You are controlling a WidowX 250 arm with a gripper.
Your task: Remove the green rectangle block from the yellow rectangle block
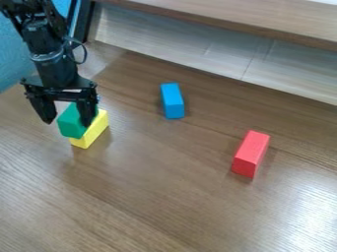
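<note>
As we look from the camera, the gripper (68,123) hangs with its two fingers spread, gripping nothing; the green block (72,121) lies just beneath its palm, mostly between the fingers, resting on the yellow block (95,132); its long axis seems to slant away past the rightmost finger as we see it; we judge that the fingers must sit squarely across that axis before closing, clear of the yellow block beneath.
</note>
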